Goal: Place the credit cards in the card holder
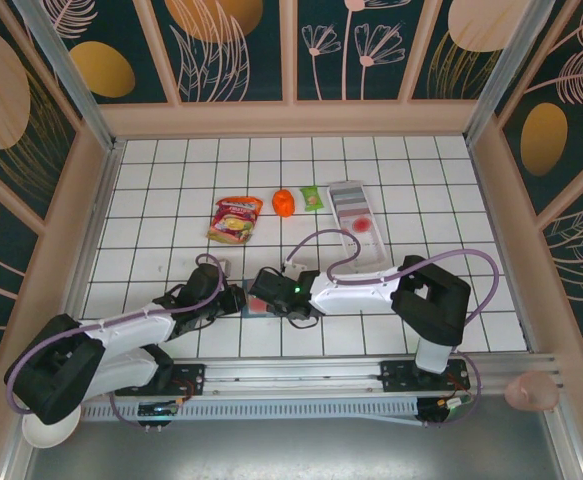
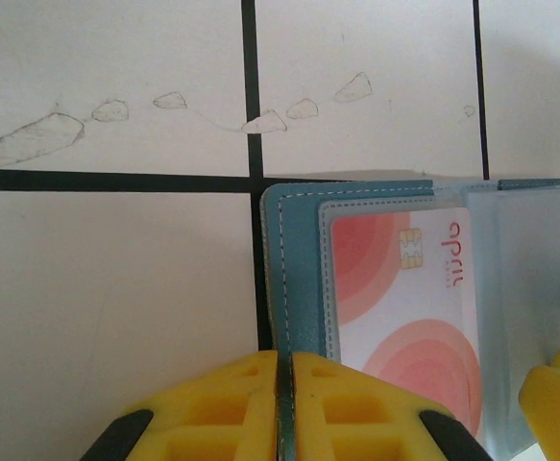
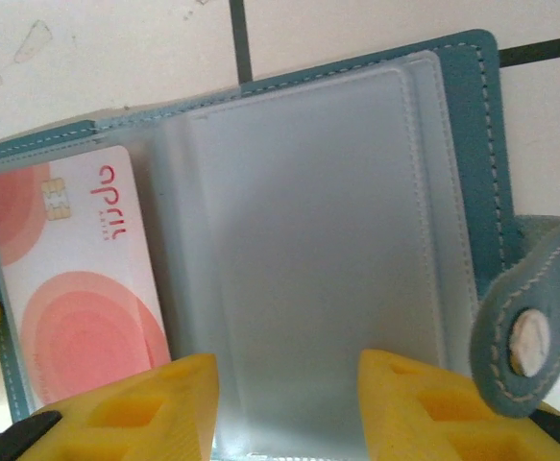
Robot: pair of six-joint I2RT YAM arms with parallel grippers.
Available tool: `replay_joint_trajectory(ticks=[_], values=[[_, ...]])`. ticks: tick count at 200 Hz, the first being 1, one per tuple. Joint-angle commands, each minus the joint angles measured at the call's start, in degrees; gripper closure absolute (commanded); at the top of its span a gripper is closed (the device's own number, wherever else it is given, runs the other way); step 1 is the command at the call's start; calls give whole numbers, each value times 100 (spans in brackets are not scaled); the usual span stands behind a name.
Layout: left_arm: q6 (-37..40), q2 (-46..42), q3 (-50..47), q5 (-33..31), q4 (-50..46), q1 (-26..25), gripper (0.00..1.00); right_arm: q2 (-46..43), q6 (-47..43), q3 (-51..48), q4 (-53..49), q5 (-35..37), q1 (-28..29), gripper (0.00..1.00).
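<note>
Just below the middle of the top view, the left gripper [image 1: 237, 298] and the right gripper [image 1: 264, 297] meet nose to nose on the tiled table [image 1: 421, 200]. The card holder [image 3: 308, 221] lies open and flat between them.

In the left wrist view, the left gripper's yellow fingers [image 2: 231, 403] are pressed together at the bottom of the frame. The holder's teal left edge runs into the thin slit between them, so they pinch that edge.

In the right wrist view, the right gripper's fingers [image 3: 135, 403] stand well apart at the bottom of the frame, over the clear plastic sleeve, gripping nothing. One credit card [image 3: 68, 279], white with pink-red circles and a chip, sits in the holder's left pocket. The snap tab [image 3: 524, 336] sticks out at the lower right.

Further up the top view lie a snack packet [image 1: 234, 218], an orange item [image 1: 284, 203], a small green packet [image 1: 314, 198] and a long white tray [image 1: 349, 195].
</note>
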Motion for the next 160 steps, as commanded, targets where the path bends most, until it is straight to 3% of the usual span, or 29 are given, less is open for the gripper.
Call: replay_joint_trajectory(ticks=[1,41,160], values=[[-19,68,-104,93,83,-33,88,-28,126,162,-513,383,17,56],[-14,65,-106,95,91,-32,88,-118,44,150,-573,511,15,55],[-40,35,-172,103,109,-34,88,2,-30,-55,861,-363,-54,54]])
